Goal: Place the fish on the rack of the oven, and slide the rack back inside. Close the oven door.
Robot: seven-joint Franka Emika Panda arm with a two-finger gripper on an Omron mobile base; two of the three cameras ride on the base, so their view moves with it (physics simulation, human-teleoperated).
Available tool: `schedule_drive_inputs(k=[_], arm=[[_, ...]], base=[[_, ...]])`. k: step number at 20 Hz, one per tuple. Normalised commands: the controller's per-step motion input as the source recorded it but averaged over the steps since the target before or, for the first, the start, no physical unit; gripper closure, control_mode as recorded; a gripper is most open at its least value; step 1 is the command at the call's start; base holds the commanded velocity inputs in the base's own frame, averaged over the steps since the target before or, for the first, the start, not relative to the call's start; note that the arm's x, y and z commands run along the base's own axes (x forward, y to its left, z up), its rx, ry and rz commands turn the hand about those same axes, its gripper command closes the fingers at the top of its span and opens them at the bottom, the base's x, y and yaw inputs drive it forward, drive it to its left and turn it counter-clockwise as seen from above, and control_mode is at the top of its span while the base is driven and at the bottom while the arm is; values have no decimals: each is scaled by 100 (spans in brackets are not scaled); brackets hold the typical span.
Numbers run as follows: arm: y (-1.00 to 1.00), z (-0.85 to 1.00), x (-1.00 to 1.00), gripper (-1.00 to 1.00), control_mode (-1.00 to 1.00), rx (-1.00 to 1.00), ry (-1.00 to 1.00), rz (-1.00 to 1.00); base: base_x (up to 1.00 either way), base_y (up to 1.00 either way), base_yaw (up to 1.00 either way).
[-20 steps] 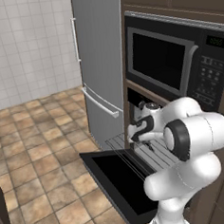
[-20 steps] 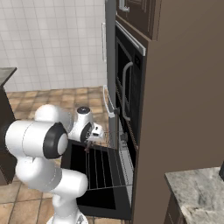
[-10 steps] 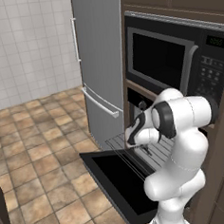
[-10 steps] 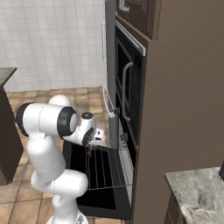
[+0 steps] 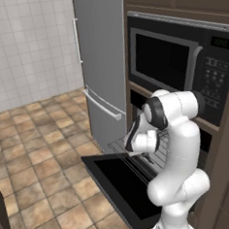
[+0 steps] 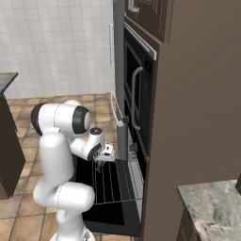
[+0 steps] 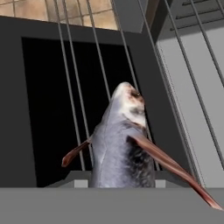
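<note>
The tall steel fridge (image 5: 102,64) stands at the left of the dark wood cabinet wall, its long handle facing the tiled floor (image 5: 36,142). Beside it, built into the wall, the black microwave (image 5: 181,77) sits above the oven (image 6: 134,164).

The oven door (image 5: 124,181) hangs fully dropped, lying flat and level over the floor with its black glass facing up. The rack (image 5: 133,146) is drawn out of the oven mouth over the door, its thin bars running parallel to the door's outer edge; in the hand view the bars (image 7: 74,87) cross over the door's dark pane (image 7: 48,109).

The white arm bends down over the rack's near left corner, and the gripper (image 6: 100,162) hangs just above the bars. The fingers are clamped on the fish (image 7: 122,148). It hangs head-down from the gripper, snout toward the bars, with reddish fins spread to either side. From the hand view I cannot tell whether the snout touches the rack or hangs just clear of it. In the right base view the fish shows as a small dark shape under the hand (image 6: 99,165).
</note>
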Motion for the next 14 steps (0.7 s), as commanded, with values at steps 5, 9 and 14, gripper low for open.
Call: schedule_drive_inputs(k=[5, 9, 14], arm=[[0, -45, 15, 100, -100, 0, 0, 3], [-1, -44, 15, 100, -100, 0, 0, 3], [-8, -43, 12, 100, -100, 0, 0, 3]], base=[[0, 0, 0], [0, 0, 0], [0, 0, 0]])
